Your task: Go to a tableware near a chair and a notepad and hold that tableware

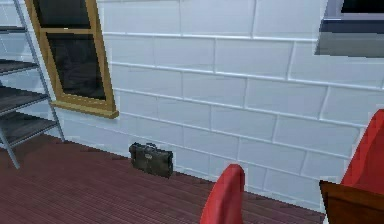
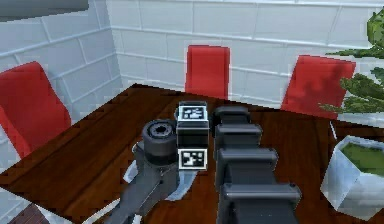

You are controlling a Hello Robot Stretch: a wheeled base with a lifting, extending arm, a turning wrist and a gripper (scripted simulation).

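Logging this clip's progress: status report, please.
Dark two-finger gripper at dark wooden table, hold cannot be told. Pale flat shape at its far end, maybe the tableware. Red chairs around; white-potted green plant apart from arm.

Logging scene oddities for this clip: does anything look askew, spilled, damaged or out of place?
Nothing looks spilled or broken. One mild oddity: a dark case stands on the floor against the white brick wall, apart from the other furniture. The red chairs stand upright at the table.

Readable text: none | numbers: none | closest thing: two white squares (image 2: 191, 114) on the arm (image 2: 246, 165), black block marks, no letters to make out
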